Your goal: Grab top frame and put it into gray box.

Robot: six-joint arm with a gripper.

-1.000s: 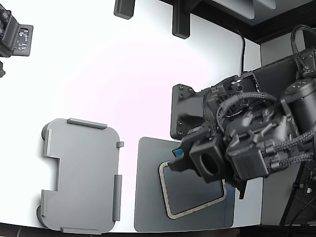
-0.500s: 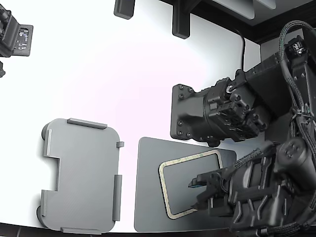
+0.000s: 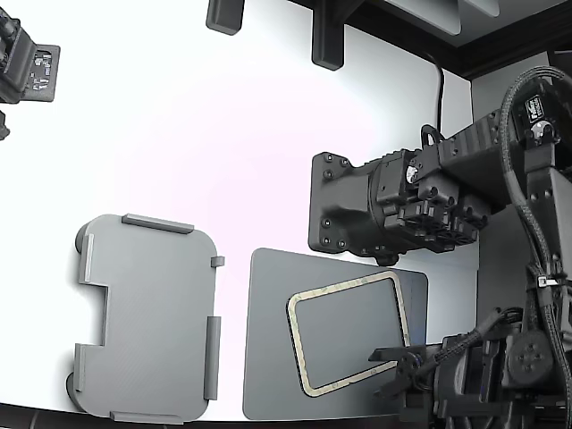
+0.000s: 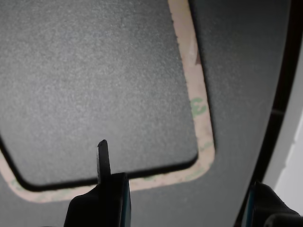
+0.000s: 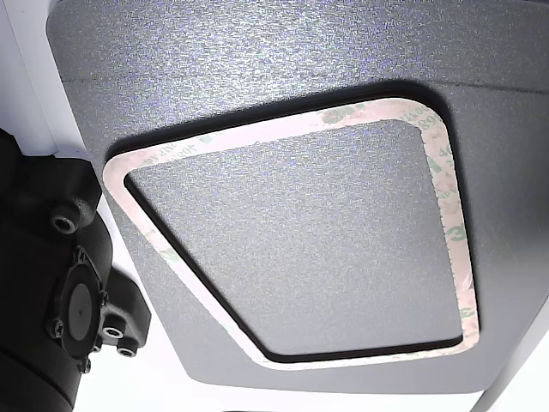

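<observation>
The top frame [image 3: 293, 332] is a thin speckled beige ring lying flat on a dark gray mat [image 3: 268, 357]. It also shows in the wrist view [image 4: 204, 118] and in the other view [image 5: 453, 232]. The gray box [image 3: 147, 313] is a light gray tray at the exterior view's left, with nothing in it. My gripper [image 3: 393, 372] hangs low at the exterior view's lower right, by the frame's near right corner. In the wrist view the gripper [image 4: 180, 166] is open and holds nothing, and one thin fingertip [image 4: 102, 156] is over the frame's hollow centre.
My own arm's black base [image 3: 420, 201] on a dark mount plate [image 3: 335, 206] lies just behind the mat. Black fixtures stand along the table's far edge [image 3: 326, 40]. A black device [image 3: 27, 67] sits at the far left. A black arm part [image 5: 60, 283] is beside the mat.
My arm has swung from above the frame down toward the exterior view's lower right, uncovering the whole frame. The frame has not moved on the mat.
</observation>
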